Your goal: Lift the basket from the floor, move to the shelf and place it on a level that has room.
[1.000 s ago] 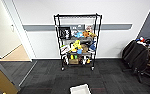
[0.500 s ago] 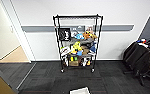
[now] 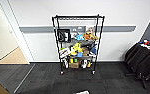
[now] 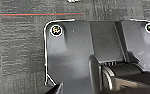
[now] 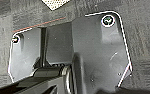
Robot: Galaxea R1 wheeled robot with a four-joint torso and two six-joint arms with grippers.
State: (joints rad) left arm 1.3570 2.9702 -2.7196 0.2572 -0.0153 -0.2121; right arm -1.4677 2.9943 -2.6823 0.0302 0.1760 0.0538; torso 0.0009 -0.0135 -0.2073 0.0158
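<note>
- Black wire makes the shelf [image 3: 77,45], which stands against the white wall [image 3: 121,15] in front of me, on small casters on the dark carpet [image 3: 48,82].
- Its level [image 3: 78,17] at the very top is a flat grid with nothing on it; the lower tiers carry colourful toys [image 3: 77,47] and boxes.
- At the lower edge of my head view, a pale corner of the basket [image 3: 82,92] shows on the carpet, well apart from the shelf.
- In my right wrist view, a cream woven corner with dark dots [image 5: 56,3] lies on the carpet beyond my wrist plate.
- Both my wrist cameras look down on the carpet, so my arms seem to hang low.
- For my left and right pincer, I cannot tell if the fingers are spread or pressed together.
- To my right, a table draped in black cloth with things on it stands by the wall.
</note>
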